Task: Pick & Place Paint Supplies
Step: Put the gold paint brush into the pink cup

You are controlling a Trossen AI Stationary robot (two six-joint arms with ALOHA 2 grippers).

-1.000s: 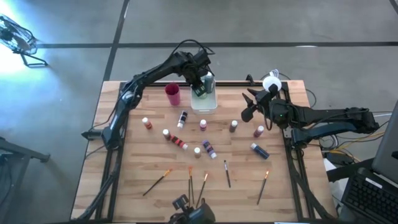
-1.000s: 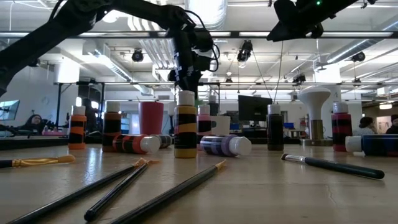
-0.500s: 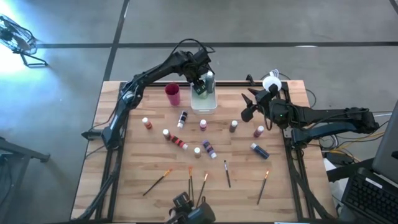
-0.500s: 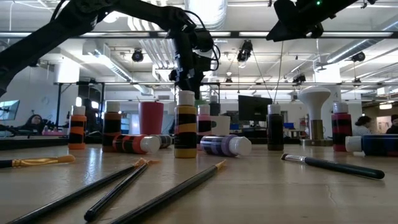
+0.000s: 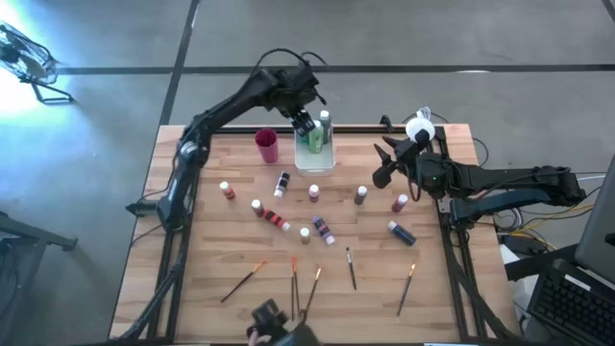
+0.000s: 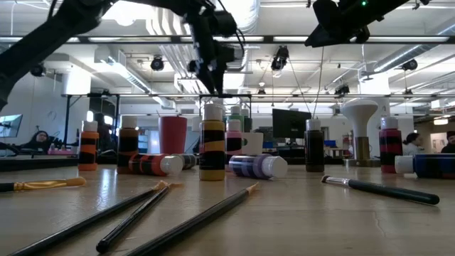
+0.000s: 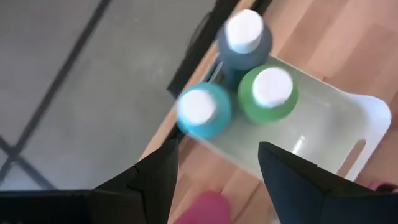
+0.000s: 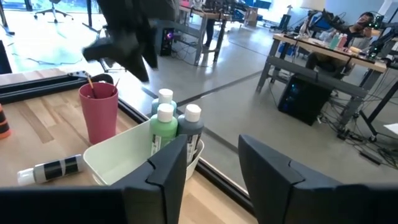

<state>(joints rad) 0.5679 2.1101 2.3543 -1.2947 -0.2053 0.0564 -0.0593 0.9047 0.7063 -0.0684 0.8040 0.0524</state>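
Three bottles, a teal bottle (image 7: pixel 204 111), a green bottle (image 7: pixel 267 93) and a grey bottle (image 7: pixel 244 41), stand upright and bunched together at one end of the white tray (image 5: pixel 315 159) at the far edge of the tabletop (image 5: pixel 211 259). The left end effector (image 5: pixel 304 122) hangs above them with its fingers spread wide and nothing between them. The pink cup (image 5: pixel 266 146) stands just beside the tray. Other bottles stand or lie scattered across the middle of the tabletop, and several brushes, among them an orange-tipped brush (image 5: pixel 242 281), lie along the near edge. The right end effector (image 5: pixel 382 175) waits above the right side, fingers partly apart and holding nothing.
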